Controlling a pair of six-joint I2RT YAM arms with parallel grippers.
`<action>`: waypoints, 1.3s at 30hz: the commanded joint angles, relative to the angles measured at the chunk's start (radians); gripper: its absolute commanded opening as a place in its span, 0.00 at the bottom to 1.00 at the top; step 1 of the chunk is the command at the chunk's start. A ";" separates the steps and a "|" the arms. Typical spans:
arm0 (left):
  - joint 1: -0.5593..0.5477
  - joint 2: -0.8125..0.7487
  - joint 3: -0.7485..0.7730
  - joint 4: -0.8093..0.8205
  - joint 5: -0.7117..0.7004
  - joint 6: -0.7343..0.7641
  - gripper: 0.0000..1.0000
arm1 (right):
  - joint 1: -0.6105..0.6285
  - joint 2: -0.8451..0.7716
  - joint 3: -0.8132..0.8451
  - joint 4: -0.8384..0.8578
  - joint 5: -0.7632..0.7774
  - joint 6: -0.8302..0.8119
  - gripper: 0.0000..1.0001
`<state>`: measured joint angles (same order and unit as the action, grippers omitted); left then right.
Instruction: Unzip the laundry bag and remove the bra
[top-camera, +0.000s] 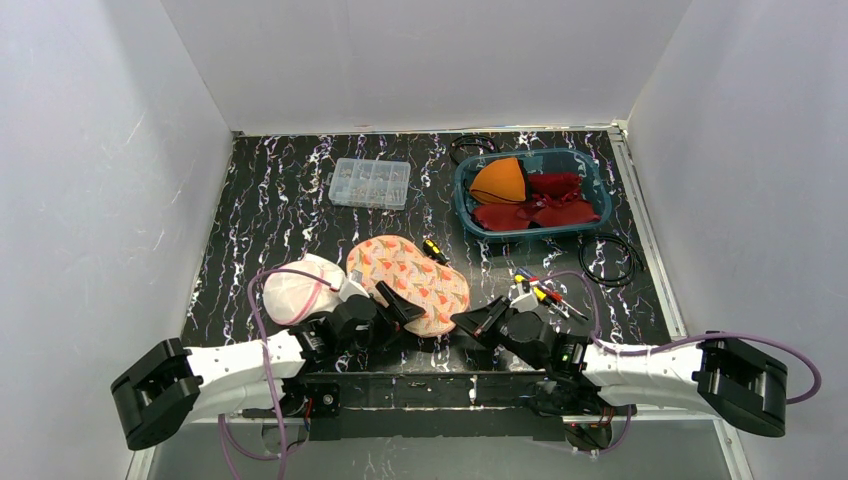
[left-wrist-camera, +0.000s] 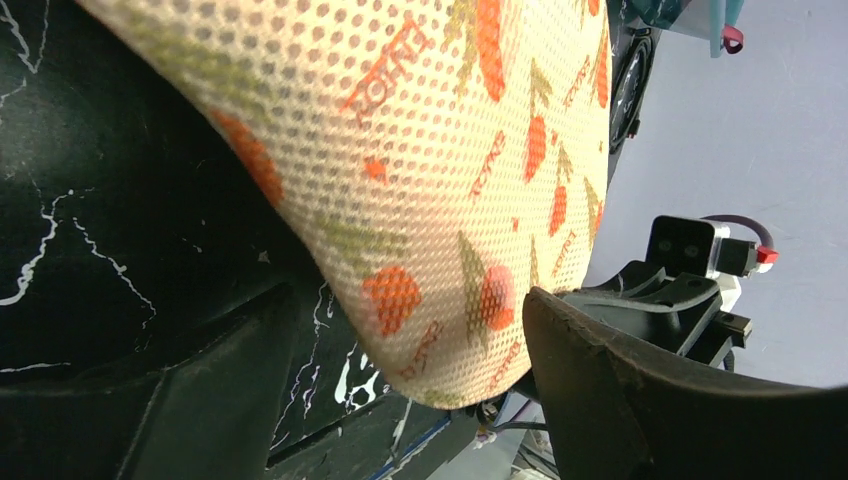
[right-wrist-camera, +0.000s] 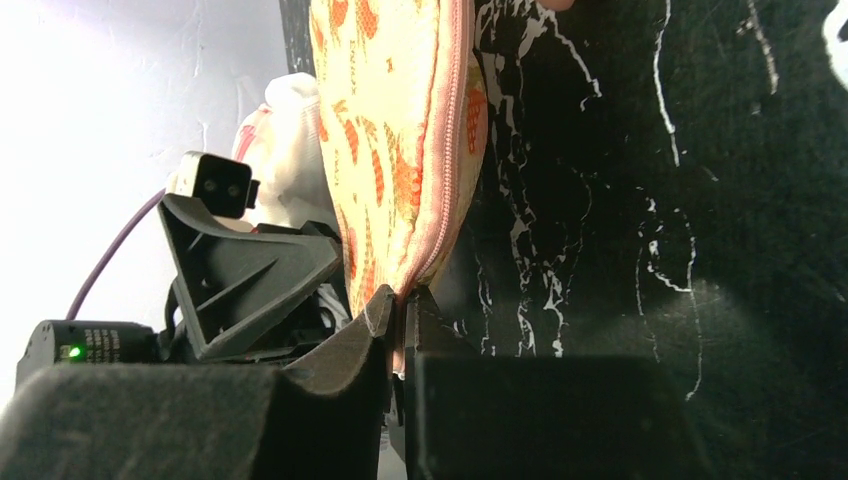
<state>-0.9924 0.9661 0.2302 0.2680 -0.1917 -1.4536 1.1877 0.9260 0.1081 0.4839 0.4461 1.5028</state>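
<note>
On the black marbled table (top-camera: 260, 200) seen from above, the carrot-printed laundry bag (top-camera: 408, 283) is tilted up near the front edge, between the two arms. The left gripper (top-camera: 397, 303) is reaching in at the bag's near left side, and the right gripper (top-camera: 470, 325) is meeting its near right corner. A white mesh pouch (top-camera: 297, 290) is sitting just left of the bag, beside the left arm. Farther back, a clear box (top-camera: 370, 183) is resting on the table, and a teal basin (top-camera: 602, 205) is holding orange and red cloth. A cable loop (top-camera: 610, 258) is lying near the basin.

From the left wrist, the laundry bag (left-wrist-camera: 450, 150) is filling most of the frame, its rounded corner hanging down between the two fingers (left-wrist-camera: 620, 400). The left gripper (left-wrist-camera: 405, 300) is standing wide apart around that corner, gripping nothing. The right gripper (left-wrist-camera: 680, 285) is showing just behind.

From the right wrist, the laundry bag (right-wrist-camera: 385, 120) is standing on edge, with its pink zipper (right-wrist-camera: 452, 150) running down toward the camera. The right gripper (right-wrist-camera: 400, 325) is pinching tight on the bag's end, where the zipper is finishing. The left gripper (right-wrist-camera: 240, 270) is sitting just beside the bag, and the white mesh pouch (right-wrist-camera: 285, 130) is showing behind it.
</note>
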 joint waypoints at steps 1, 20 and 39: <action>-0.005 0.013 -0.004 0.041 -0.020 -0.041 0.78 | 0.022 0.008 -0.016 0.136 0.026 0.038 0.09; -0.005 0.026 -0.020 0.042 -0.059 -0.065 0.40 | 0.048 -0.075 -0.012 0.004 0.028 -0.033 0.31; -0.002 -0.120 0.264 -0.512 -0.185 0.129 0.10 | 0.052 -0.356 0.207 -0.791 0.168 -0.445 0.99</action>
<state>-0.9924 0.8780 0.3794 -0.0547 -0.2710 -1.4113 1.2343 0.6750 0.3080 -0.1387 0.4522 1.0866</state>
